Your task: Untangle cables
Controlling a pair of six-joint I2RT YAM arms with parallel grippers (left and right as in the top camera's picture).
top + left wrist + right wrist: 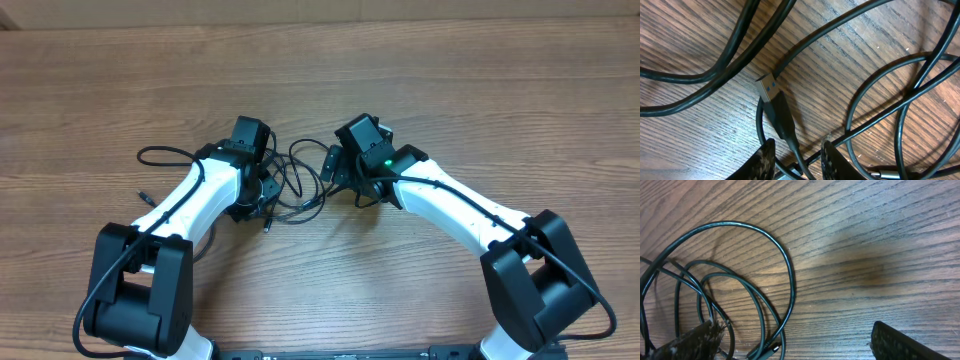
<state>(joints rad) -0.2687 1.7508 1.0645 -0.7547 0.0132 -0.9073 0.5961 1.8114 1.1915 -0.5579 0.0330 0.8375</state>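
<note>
**CABLE TANGLE: HANDLING PROPERTIES AND GRASP POINTS**

**Location.** The thin black flexible cables (292,185) lie in a heap of overlapping loops on the brown wood-grain desk (450,80). The heap sits between the two arms, and one strand trails out towards the left.

**Left end effector** (797,159). The fingers are partly parted and straddle one cord just behind its silver-tipped flat plug (769,89). A gap shows on each side of the cord, so the cord is enclosed but not clamped.

**Right end effector** (800,342). It is fully released, with the fingers spread wide. It sits low over the desk at the edge of the cables (791,282) and holds nothing.

**Handling (assessment).**
- The cords appear light and limp, with a smooth jacket. A lifted section is likely to sag and drag neighbouring loops with it.
- A weak grip may let the cord slide through the fingers.
- The moulded plug body is the only stiff part and so the most dependable grasp point. Take hold on the housing or on the cord directly behind it, not on the metal tip.
- Pulling on the middle of a loop risks tightening the crossings. Drawing out a free plug end while the other arm pins the heap is the safer approach
</note>
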